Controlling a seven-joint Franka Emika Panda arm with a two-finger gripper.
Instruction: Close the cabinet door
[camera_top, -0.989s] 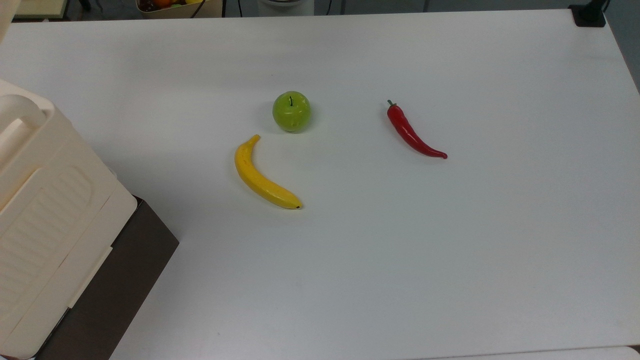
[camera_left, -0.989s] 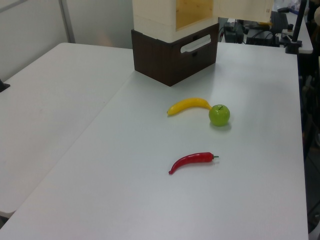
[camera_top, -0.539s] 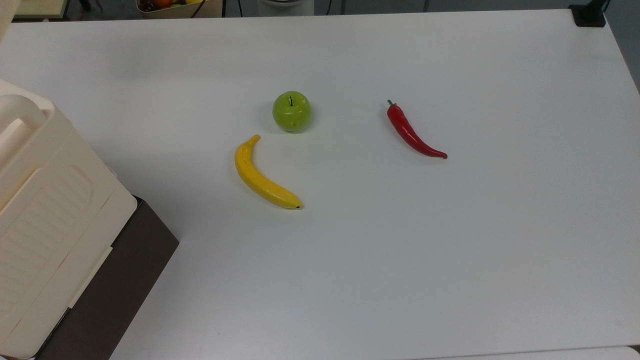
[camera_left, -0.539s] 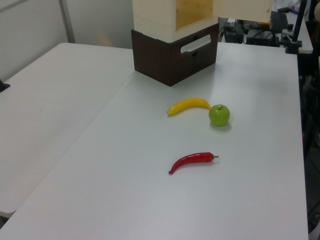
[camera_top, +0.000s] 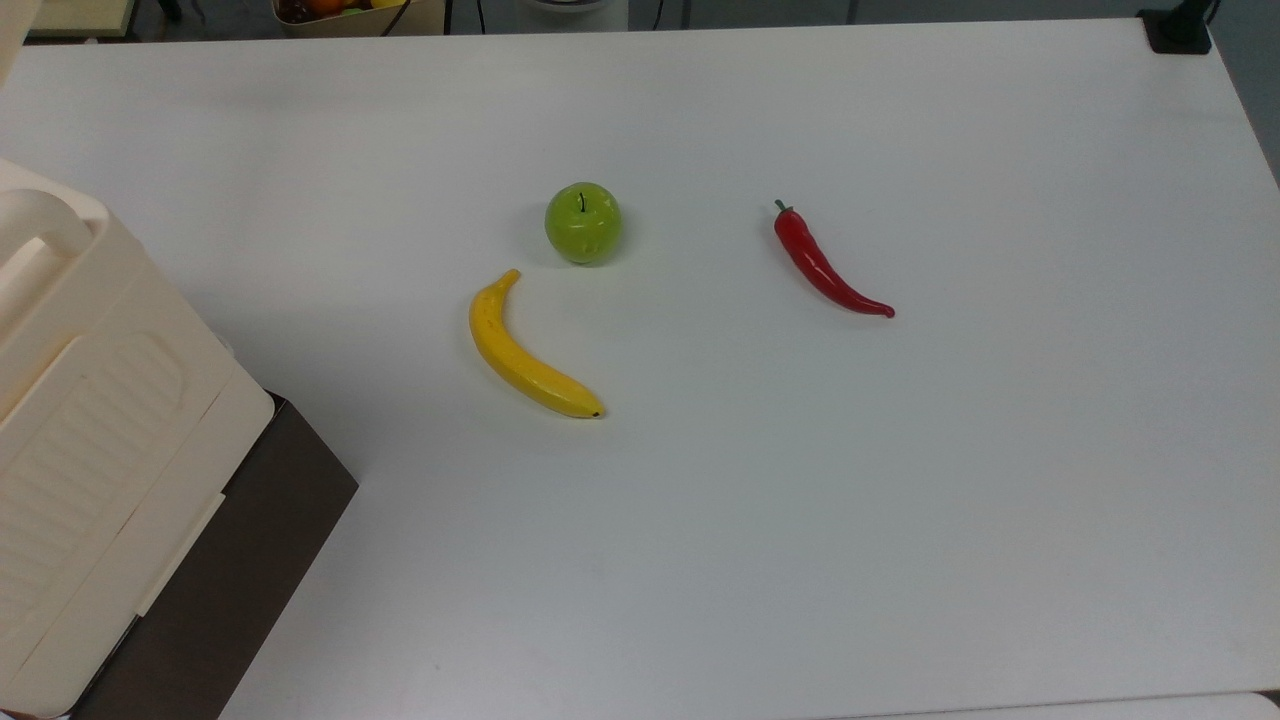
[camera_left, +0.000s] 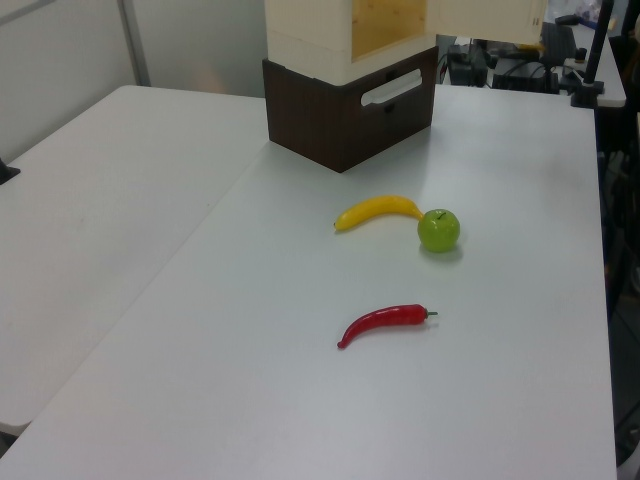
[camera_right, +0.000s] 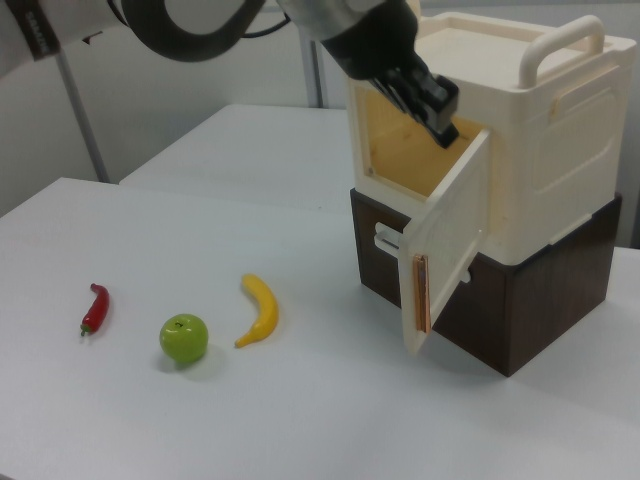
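The cream cabinet (camera_right: 530, 150) stands on a dark brown base (camera_right: 520, 310). In the right view the cabinet door (camera_right: 450, 240) hangs open, swung out towards the camera, and the wooden inside (camera_right: 410, 150) shows. My gripper (camera_right: 438, 112) hangs in front of the opening, just above the door's top edge; I cannot tell if it touches the door. In the left view the cabinet (camera_left: 320, 30) is at the top and the door (camera_left: 490, 18) sticks out to the left view's right. The top view has the cabinet (camera_top: 90, 430) at its left edge.
On the white table (camera_top: 900, 500) lie a yellow banana (camera_top: 525, 350), a green apple (camera_top: 583, 222) and a red chilli (camera_top: 825, 265), all apart from the cabinet. The brown base has a cut-out hand slot. A second table (camera_left: 90, 230) adjoins.
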